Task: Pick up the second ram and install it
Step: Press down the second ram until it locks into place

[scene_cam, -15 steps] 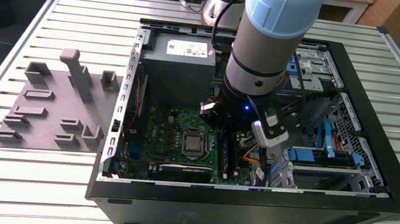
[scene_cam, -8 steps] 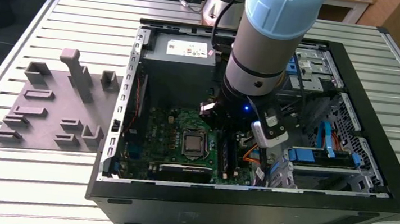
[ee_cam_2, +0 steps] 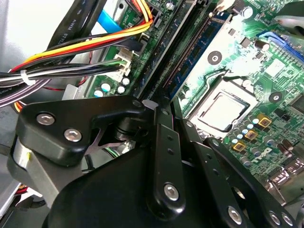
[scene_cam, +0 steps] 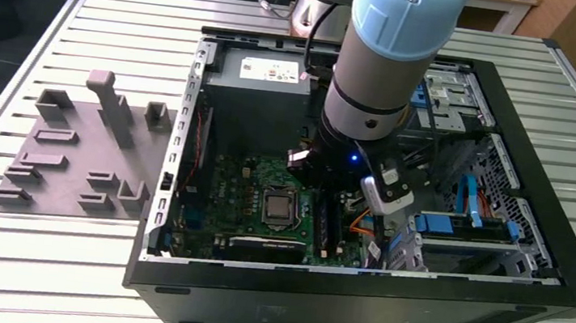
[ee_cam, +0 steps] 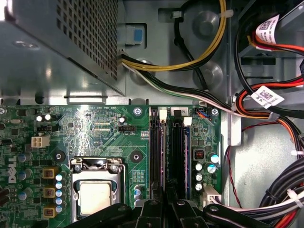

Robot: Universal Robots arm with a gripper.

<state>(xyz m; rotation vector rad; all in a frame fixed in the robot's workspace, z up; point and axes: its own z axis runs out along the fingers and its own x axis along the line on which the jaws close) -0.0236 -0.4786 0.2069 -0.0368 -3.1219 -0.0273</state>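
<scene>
The arm [scene_cam: 386,67] reaches down into an open PC case [scene_cam: 563,278] lying on a slatted metal table [scene_cam: 25,278]. Its wrist hangs low over the motherboard [scene_cam: 225,191], toward the exterior view's right of the CPU [scene_cam: 279,207]. In the first wrist view the gripper [ee_cam: 166,203] sits right over the memory slots [ee_cam: 176,152], with its jaws drawn narrow. The ram [ee_cam: 163,152] shows edge-on as a thin bluish strip that runs straight out from between the fingertips [ee_cam: 151,205] along the slot nearest the CPU. It stands upright in line with that slot. I cannot tell whether it is pressed fully home. Another thin blue strip [ee_cam: 188,147] lies along the far side of the next slot. In the second wrist view, 2 blue sticks stand among the slots just past the gripper's tip. Bundled cables [ee_cam: 266,90] crowd the case beside the board. A grey fixture plate [scene_cam: 70,161] rests on the table outside the case, on the exterior view's left.
</scene>
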